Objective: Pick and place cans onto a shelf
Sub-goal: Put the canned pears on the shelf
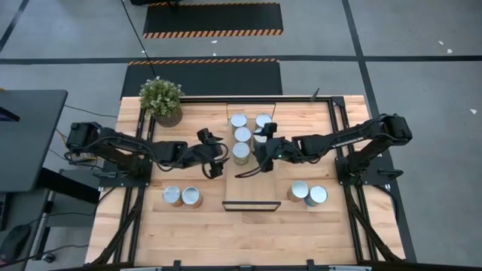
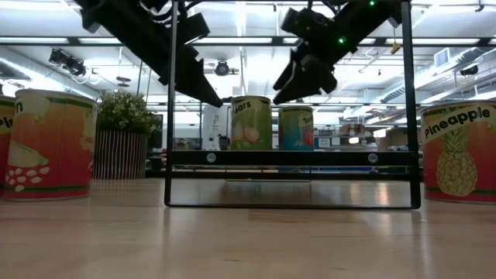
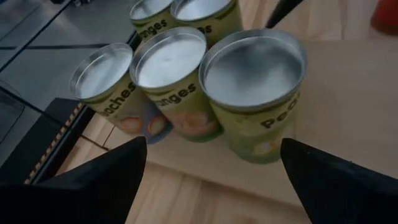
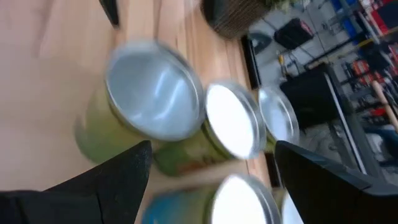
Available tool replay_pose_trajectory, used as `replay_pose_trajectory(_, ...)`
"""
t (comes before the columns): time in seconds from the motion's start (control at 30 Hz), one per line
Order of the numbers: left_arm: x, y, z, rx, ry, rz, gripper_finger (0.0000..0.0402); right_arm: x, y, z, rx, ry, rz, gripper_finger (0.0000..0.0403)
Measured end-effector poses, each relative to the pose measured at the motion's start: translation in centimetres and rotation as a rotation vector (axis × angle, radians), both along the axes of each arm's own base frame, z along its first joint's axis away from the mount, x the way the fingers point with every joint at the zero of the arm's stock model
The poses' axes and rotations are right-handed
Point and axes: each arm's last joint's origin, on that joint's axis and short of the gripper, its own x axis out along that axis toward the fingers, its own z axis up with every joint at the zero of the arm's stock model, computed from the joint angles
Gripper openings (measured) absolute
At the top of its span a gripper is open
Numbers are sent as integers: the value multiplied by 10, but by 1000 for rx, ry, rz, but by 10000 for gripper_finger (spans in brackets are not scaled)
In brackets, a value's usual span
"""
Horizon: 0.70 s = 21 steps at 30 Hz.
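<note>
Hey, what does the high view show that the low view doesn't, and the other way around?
Only the high view shows the count and layout: five cans clustered at the shelf's far end, two pairs on the tabletop on either side of it, and each arm's full reach. Only the low view shows labels, such as the Pineapple can, and the open gap under the raised shelf. Both show the potted plant, the left end effector and right end effector, both open above the shelf.

A potted plant point(image 1: 161, 100) stands on the table's point(image 1: 203, 226) far-left corner.
</note>
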Motion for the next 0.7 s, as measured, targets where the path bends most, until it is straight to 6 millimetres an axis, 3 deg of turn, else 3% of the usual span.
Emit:
replay_pose_trajectory(0.4,1,7,-2,0,-58,41,375,10,-6,-5,15,5,7,348)
replay_pose_trajectory(0.7,1,8,-3,8,-39,42,375,10,5,-3,51,-18,57,348)
